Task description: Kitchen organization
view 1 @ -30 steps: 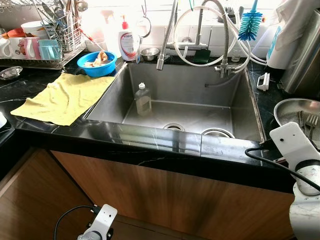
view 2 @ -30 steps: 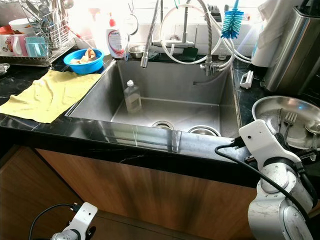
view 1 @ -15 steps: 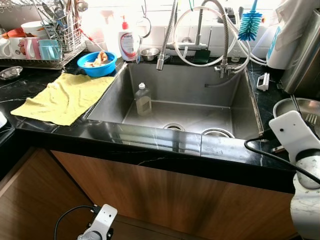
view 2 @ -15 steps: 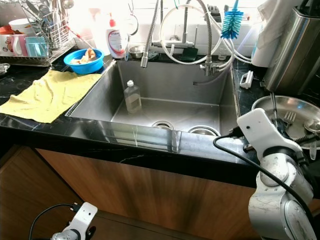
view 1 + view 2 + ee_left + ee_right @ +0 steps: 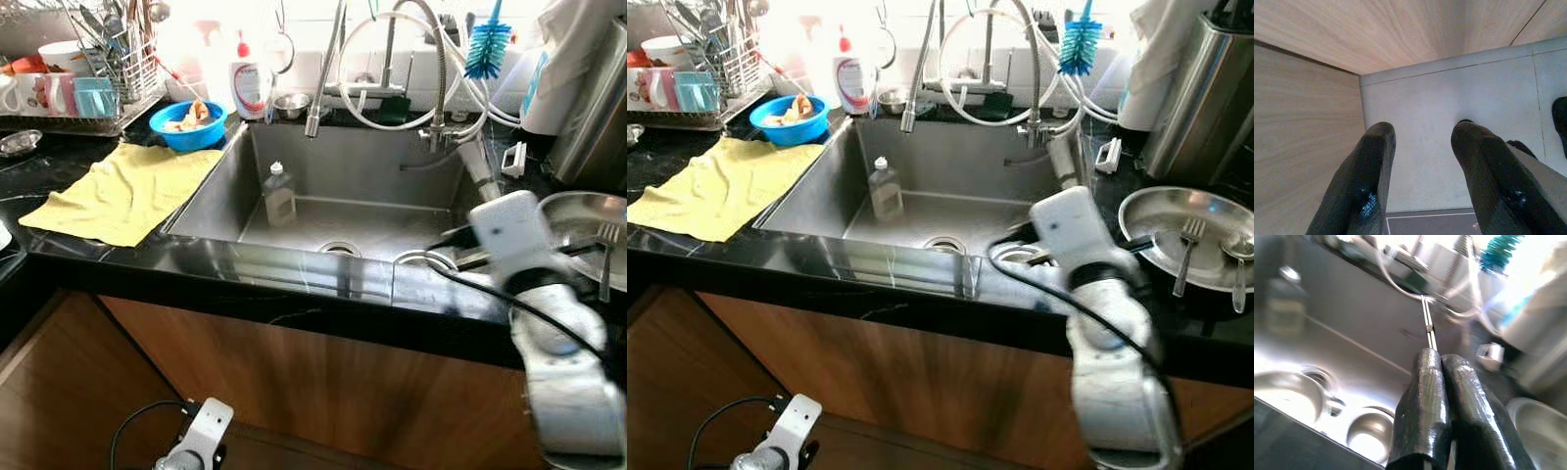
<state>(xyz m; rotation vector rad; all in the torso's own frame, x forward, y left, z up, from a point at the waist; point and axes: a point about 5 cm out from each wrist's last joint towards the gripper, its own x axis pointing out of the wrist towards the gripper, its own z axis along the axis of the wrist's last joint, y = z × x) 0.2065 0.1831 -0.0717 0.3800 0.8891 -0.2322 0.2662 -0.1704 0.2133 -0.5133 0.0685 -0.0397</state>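
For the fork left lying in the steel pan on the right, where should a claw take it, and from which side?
Take the fork by its handle, coming from above on the front side. Its tines lie deep in the pan, while the handle slopes over the near rim, so that end sits raised and free of the spoon beside it.

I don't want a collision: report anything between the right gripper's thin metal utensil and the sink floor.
Nothing visible does. The right gripper, shut on the thin metal utensil, hangs over the right half of the sink, above its drain openings. The clear bottle stands apart, in the left half.
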